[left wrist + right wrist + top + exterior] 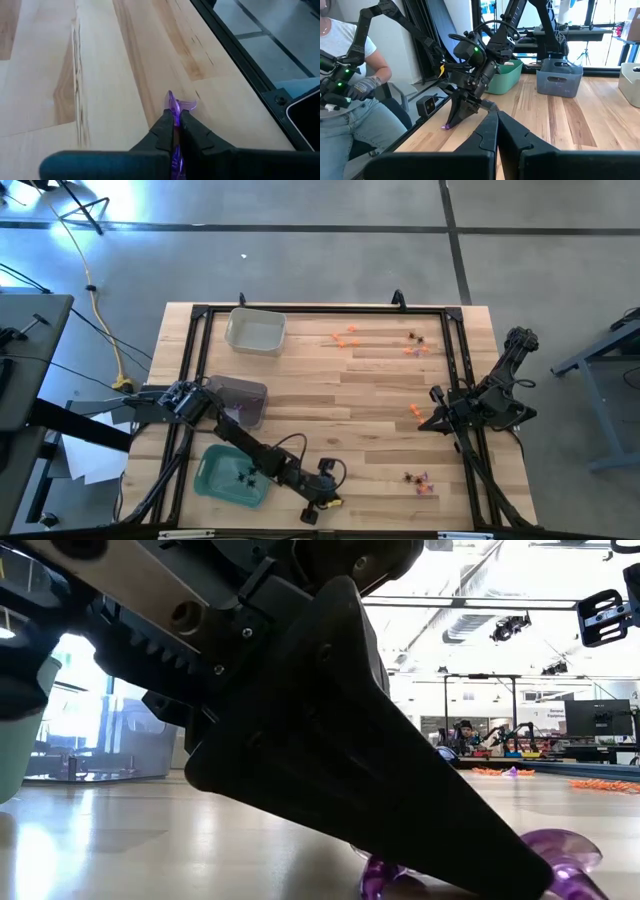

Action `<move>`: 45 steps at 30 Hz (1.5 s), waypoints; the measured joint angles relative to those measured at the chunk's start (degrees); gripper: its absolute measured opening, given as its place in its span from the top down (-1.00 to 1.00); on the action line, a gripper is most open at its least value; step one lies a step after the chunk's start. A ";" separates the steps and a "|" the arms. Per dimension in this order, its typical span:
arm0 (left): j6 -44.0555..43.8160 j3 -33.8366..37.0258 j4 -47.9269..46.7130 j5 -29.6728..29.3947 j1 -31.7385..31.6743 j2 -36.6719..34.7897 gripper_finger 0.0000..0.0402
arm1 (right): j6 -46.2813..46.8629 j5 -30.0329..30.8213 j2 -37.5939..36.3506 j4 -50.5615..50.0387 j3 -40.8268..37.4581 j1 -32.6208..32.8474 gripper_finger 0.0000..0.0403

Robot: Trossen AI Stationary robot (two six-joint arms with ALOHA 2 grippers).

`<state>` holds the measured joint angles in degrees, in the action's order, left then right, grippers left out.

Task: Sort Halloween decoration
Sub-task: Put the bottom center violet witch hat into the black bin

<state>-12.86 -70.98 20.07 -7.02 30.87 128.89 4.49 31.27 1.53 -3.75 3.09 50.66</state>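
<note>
My left gripper (326,498) is down at the table's near edge, shut on a small purple trinket (175,106) that also shows in the low view (562,852). My right gripper (428,421) is shut and empty at the right side, beside a lone orange trinket (415,412) lying on the table. More orange and purple trinkets lie in clusters at the far middle (345,338), the far right (415,345) and the near right (418,480). Black spider-like trinkets (243,473) lie in the green tray (215,480). My left gripper pinches the purple trinket between its two fingers (162,125). A curved end of the trinket (187,104) sticks out past the fingertips. The fingers slant down toward the table. The trinket's lower parts (385,880) are at the table top.
A clear tray (255,330) stands at the far left and a grey tinted tray (240,400) at the left, next to the left arm. A black frame (462,360) edges the table. A seated person (350,75) shows beyond the table's near edge.
</note>
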 joint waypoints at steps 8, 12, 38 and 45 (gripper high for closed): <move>2.96 0.21 -4.02 -2.87 -0.23 -2.72 0.99 | 0.00 0.00 0.01 0.02 -0.02 0.01 1.00; 3.98 0.22 -5.31 -4.23 -0.26 -3.52 0.99 | -0.01 -0.02 0.01 0.00 -0.01 0.01 1.00; 0.91 0.13 -5.42 -3.89 -0.23 -3.78 0.89 | 0.00 0.00 0.01 0.00 -0.01 0.01 1.00; 0.93 0.07 -5.82 -3.87 -0.22 -3.83 0.85 | 0.00 0.00 0.01 0.00 0.00 -0.01 1.00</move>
<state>-11.92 -70.91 14.25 -10.90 30.65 125.05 4.49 31.27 1.54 -3.75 3.09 50.65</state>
